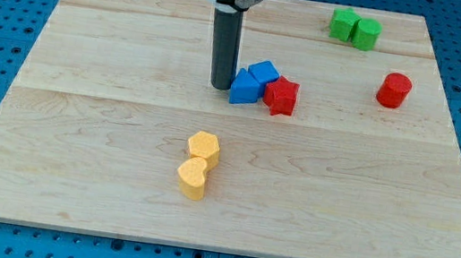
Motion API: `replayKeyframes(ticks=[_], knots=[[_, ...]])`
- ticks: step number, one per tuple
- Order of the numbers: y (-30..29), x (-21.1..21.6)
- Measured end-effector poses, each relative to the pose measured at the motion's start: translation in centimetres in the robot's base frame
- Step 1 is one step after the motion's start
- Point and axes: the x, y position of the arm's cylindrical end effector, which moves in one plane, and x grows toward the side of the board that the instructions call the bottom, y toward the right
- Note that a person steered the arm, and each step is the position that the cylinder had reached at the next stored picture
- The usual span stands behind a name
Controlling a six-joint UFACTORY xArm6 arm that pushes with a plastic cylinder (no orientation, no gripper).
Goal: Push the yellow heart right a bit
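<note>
The yellow heart (193,178) lies on the wooden board (77,126), below the middle. A yellow hexagon-like block (204,148) touches it just above. My tip (220,85) stands near the board's upper middle, well above both yellow blocks. It is right against the left side of a blue block (243,88).
A second blue block (264,72) and a red star-like block (281,95) crowd the first blue one on its right. A red cylinder (393,89) stands at the right. Two green blocks (345,24) (367,33) sit at the top right.
</note>
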Motion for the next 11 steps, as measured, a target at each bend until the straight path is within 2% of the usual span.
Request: replayKeyframes(ticks=[3, 4, 6, 7, 8, 9, 10, 11], knots=[[0.7, 0.4], [-0.7, 1.8], [-8.5, 10.0], [-11.9, 11.6], [-11.4, 15.4], [-10.5, 16.9], [-9.4, 16.8], [-5.7, 16.8]])
